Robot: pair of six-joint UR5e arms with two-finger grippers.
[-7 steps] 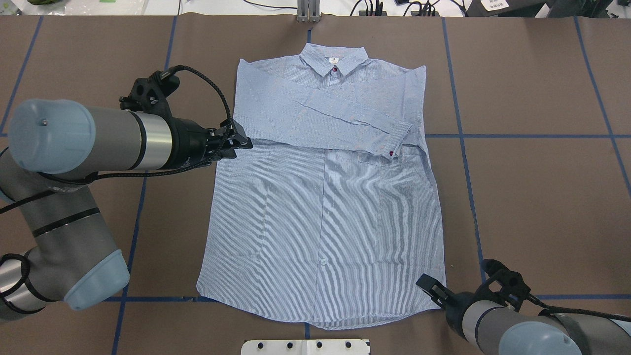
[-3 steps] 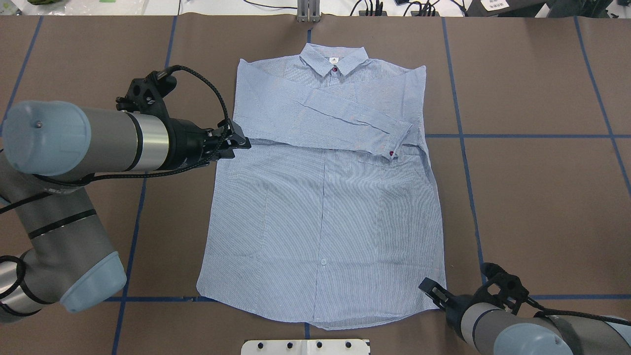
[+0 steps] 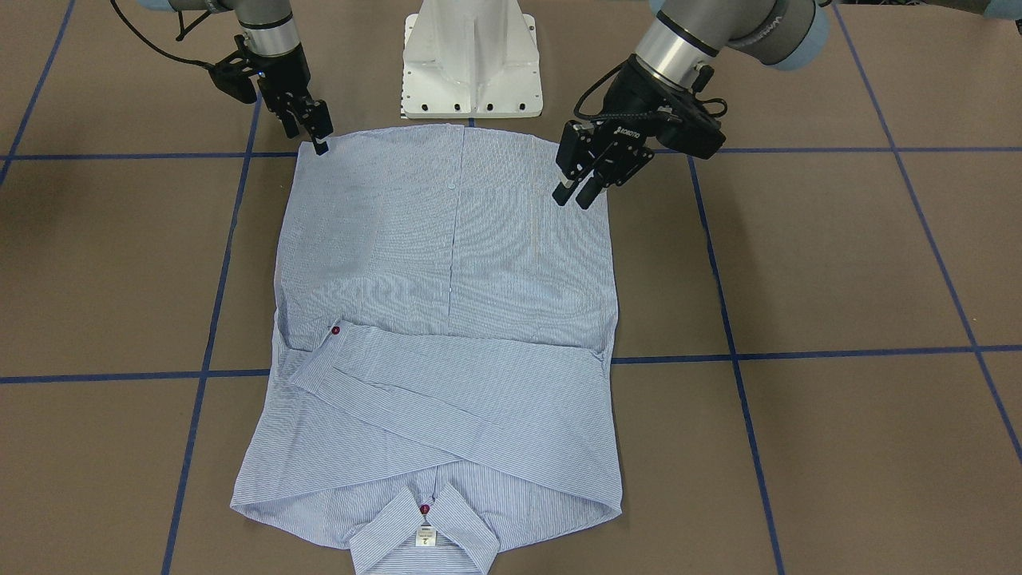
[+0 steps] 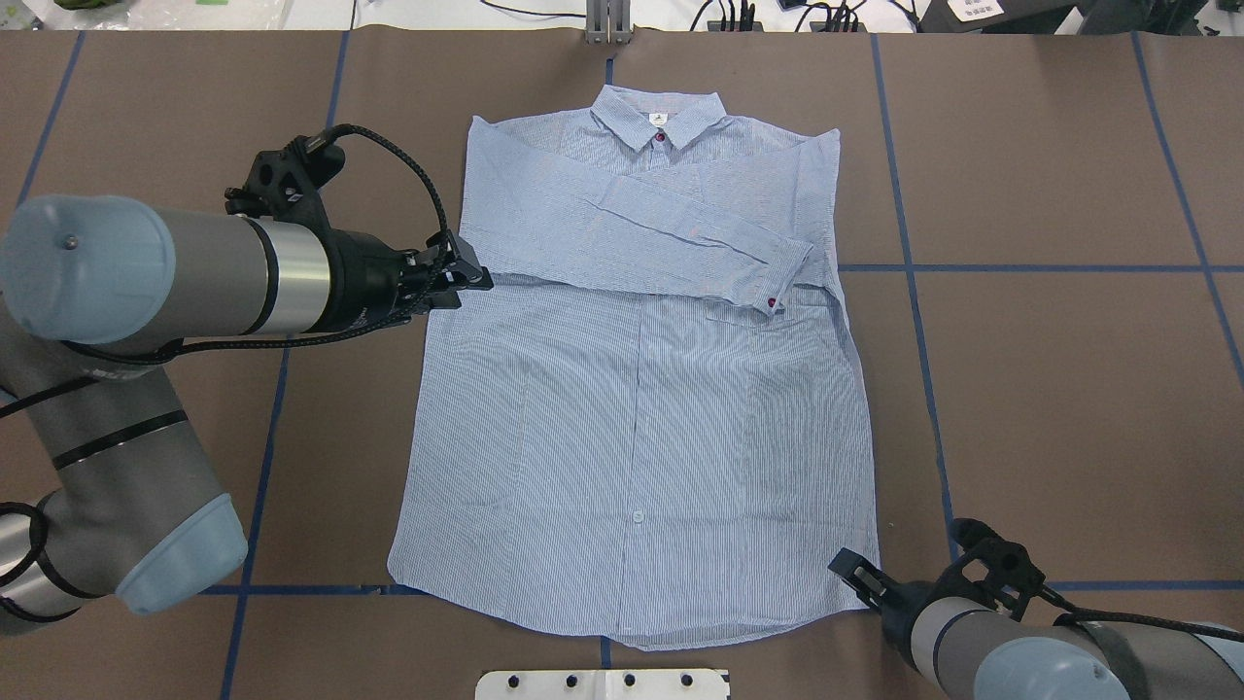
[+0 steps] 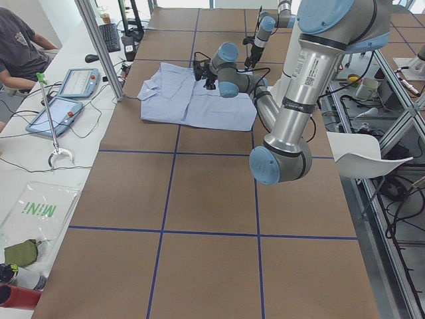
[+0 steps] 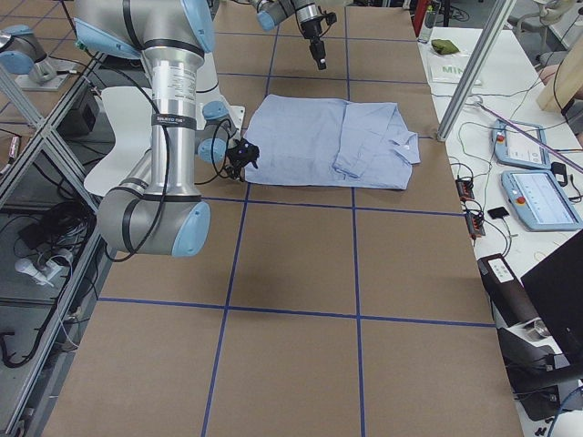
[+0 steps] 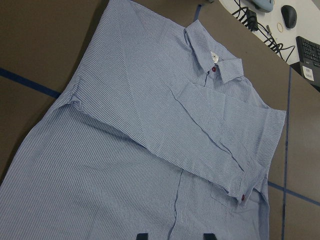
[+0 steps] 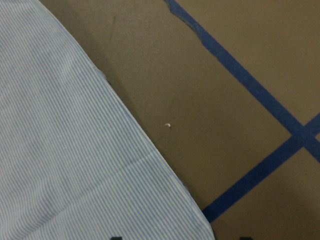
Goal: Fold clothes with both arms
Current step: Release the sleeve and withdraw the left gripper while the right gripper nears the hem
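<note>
The shirt [image 4: 632, 408] lay flat on the desk [image 4: 1050, 389], and the left pincer [image 3: 576, 197] over its side and the right pincer [image 3: 320, 144] at its bottom corner, both open and empty, probably needed to pinch the edge and lift together.

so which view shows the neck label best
Front-facing: the label lies nearest that camera, inside the collar. Overhead and left wrist show it smaller, side views too small to tell, right wrist not at all.
</note>
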